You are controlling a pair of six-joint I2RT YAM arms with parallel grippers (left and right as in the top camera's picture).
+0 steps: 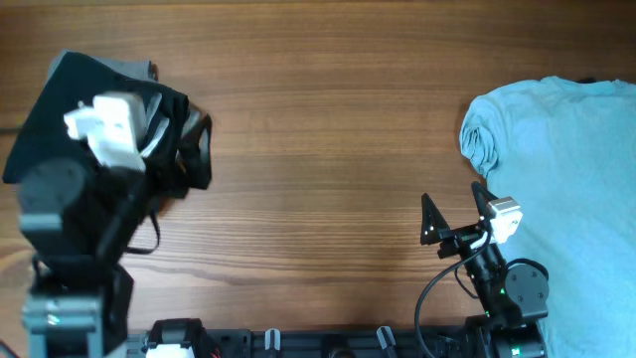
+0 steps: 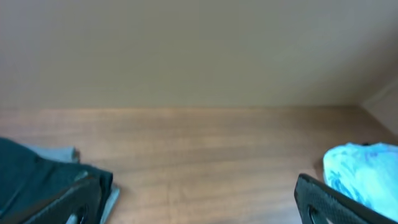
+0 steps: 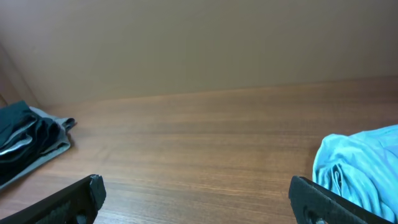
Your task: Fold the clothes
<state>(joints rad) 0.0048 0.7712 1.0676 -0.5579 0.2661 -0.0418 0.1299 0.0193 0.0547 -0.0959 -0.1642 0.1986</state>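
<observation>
The black shorts [image 1: 55,99] lie folded at the upper left of the overhead frame, with a strip of grey garment [image 1: 134,70] showing from under their top edge. Well apart, the light blue T-shirt [image 1: 571,169] spreads loosely over the right side of the bench [image 1: 318,149]. Its left edge is rolled into soft folds and its far side runs past the frame's right border.

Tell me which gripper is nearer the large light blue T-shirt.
Right. The right gripper sits open beside the large light blue fabric T-shirt; the left gripper hangs across the wooden table, above the black fabric shorts.
</observation>
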